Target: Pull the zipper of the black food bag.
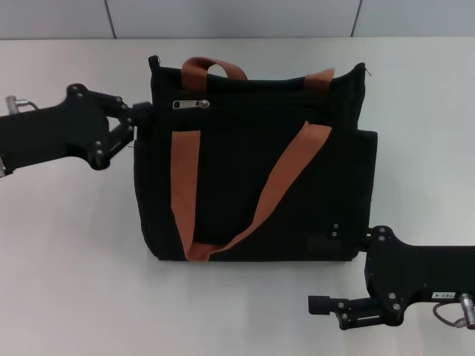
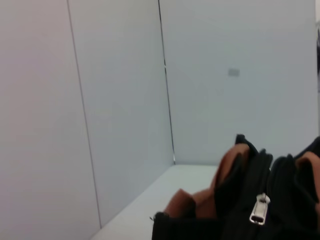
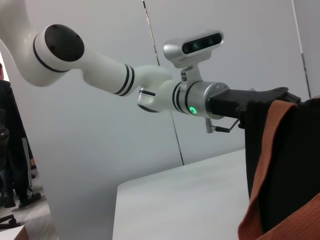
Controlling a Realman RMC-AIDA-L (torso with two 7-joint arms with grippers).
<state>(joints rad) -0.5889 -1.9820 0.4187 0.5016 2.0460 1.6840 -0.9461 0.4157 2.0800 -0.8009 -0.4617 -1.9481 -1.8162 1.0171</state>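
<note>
The black food bag (image 1: 252, 178) stands upright on the white table, one of its two rust-orange handles (image 1: 286, 178) spread over its front. The silver zipper pull (image 1: 191, 104) sits at the left end of the zip line near the bag's top. It also shows in the left wrist view (image 2: 259, 209). My left gripper (image 1: 145, 113) is at the bag's upper left edge, fingers closed together on the fabric. The right wrist view shows it against the bag's corner (image 3: 260, 102). My right gripper (image 1: 320, 305) lies low on the table, at the bag's lower right corner, one finger overlapping it.
The white table (image 1: 74, 259) reaches to a pale panelled wall (image 1: 237, 18) behind the bag. The right wrist view shows the left arm's white links (image 3: 115, 75), the bag's side (image 3: 285, 165), and a person standing off to one side (image 3: 10, 150).
</note>
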